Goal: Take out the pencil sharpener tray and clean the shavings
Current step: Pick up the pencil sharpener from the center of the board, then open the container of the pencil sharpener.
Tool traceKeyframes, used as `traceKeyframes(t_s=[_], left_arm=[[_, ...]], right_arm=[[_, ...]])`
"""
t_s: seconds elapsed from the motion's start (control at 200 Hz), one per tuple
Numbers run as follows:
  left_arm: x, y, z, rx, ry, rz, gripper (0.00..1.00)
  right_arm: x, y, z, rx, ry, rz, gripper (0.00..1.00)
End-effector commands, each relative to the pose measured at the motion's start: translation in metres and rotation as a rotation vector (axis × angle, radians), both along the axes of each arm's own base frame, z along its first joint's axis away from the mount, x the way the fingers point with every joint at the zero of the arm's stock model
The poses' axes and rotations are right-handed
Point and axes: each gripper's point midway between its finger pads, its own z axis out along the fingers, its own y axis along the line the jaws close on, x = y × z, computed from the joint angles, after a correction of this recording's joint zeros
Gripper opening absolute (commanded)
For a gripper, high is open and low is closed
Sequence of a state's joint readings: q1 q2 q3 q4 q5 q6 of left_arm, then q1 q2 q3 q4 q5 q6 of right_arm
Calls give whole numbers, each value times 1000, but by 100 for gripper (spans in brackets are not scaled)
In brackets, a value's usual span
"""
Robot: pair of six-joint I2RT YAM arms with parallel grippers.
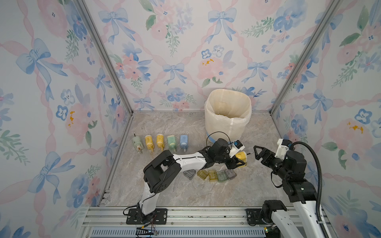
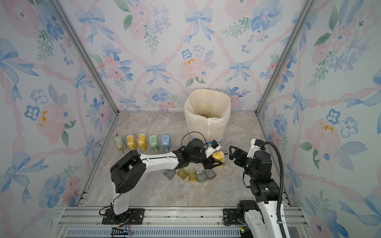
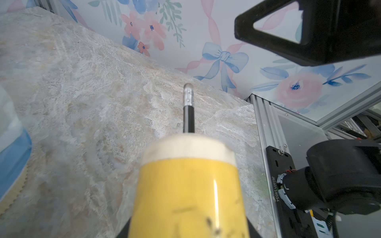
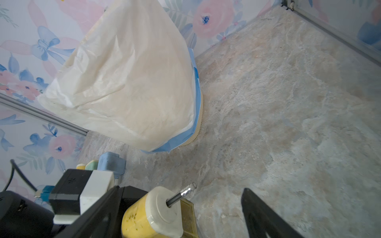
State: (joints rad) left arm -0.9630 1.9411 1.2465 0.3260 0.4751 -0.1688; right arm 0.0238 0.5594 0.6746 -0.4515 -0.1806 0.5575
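Lying nearest: five small translucent plastic trays [image 1: 213, 175] in a row on the marble tabletop [image 1: 185, 195].
Left gripper [image 1: 239, 162]: just beyond the trays, pinching a yellow pencil sharpener with cream cap [image 1: 242, 156]; a black pencil [image 1: 250, 153] sticks out rightward.
Sharpener tray [image 4: 187, 214]: darker yellow, seated in the held sharpener's side.
Right gripper [image 1: 256, 153]: jaws spread, just right of the pencil's end, not touching.
Far left: five pastel sharpeners [image 1: 159, 142] in a row.
Farthest: bin lined with a white plastic bag [image 1: 222, 127], by the back wall.
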Motion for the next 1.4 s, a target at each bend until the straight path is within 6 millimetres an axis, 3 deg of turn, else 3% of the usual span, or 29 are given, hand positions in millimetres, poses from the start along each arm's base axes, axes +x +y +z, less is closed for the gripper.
traceKeyframes(t_s=[0.0,0.46,0.9,1.15,1.395], left_arm=[[-1,12,38,-85,18,-19,0],[-19,75,77,-164,57,-76,0],[-43,112,111,-251,129,-79,0],[-41,137,137,-304,151,-32,0],[-28,185,166,-359,185,25,0]], right_arm=[[4,10,25,36,-75,53,93],[9,46,46,116,-153,264,92],[-2,102,70,192,-246,584,76],[-14,137,75,150,-268,739,71],[-22,160,80,148,-275,852,67]])
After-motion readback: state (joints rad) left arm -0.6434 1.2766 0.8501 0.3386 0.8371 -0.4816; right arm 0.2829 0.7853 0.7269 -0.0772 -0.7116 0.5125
